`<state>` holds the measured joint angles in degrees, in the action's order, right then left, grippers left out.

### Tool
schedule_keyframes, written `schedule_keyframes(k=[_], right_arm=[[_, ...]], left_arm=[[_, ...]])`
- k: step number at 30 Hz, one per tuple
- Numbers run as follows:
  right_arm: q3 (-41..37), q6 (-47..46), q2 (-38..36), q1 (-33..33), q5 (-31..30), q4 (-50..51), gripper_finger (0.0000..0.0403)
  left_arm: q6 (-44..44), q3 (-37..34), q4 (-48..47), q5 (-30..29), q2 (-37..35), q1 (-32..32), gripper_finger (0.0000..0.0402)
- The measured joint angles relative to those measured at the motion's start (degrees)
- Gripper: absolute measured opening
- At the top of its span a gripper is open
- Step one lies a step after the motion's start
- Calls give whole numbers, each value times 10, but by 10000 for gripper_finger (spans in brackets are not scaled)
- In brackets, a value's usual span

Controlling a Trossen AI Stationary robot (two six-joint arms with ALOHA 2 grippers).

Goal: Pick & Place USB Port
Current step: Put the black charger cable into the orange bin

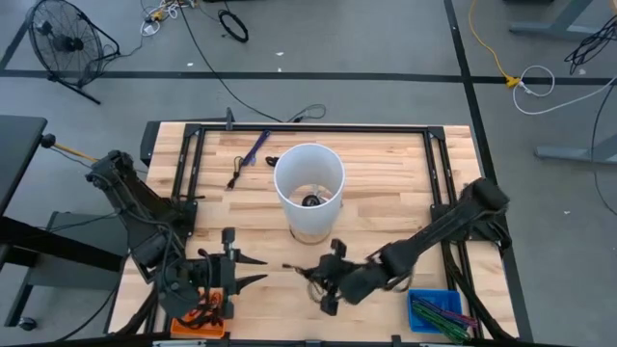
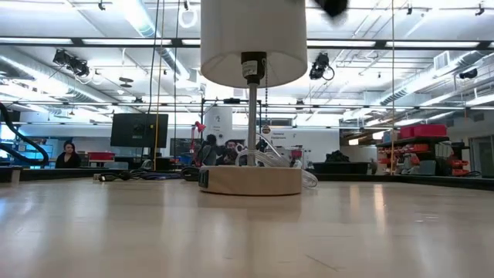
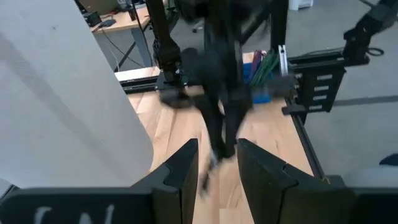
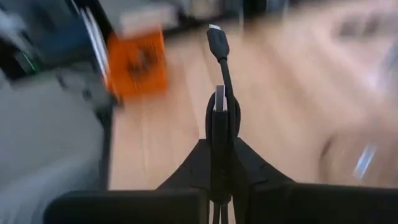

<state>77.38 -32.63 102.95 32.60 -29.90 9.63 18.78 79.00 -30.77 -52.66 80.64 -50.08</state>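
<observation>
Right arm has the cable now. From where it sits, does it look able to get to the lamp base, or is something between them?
Probably yes. The right gripper, shut on the USB cable, sits just in front of the lamp base, with bare table between. The lamp shade overhangs the base, so a low approach looks safer.

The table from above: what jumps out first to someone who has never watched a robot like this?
A white-shaded lamp stands mid-table on a round wooden base. In front of it the right gripper is shut on a black USB cable, and the left gripper waits open, beside an orange box at the near edge.
</observation>
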Motion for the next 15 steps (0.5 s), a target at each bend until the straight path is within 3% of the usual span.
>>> schedule_keyframes(k=[9, 15], right_arm=[[1, 215, -96, 14, -71, -130, 20], [1, 339, -99, 15, -25, -240, 20]], left_arm=[[-31, 0, 60, 0, 0, 27, 117], [-87, 0, 120, 23, 0, 42, 117]])
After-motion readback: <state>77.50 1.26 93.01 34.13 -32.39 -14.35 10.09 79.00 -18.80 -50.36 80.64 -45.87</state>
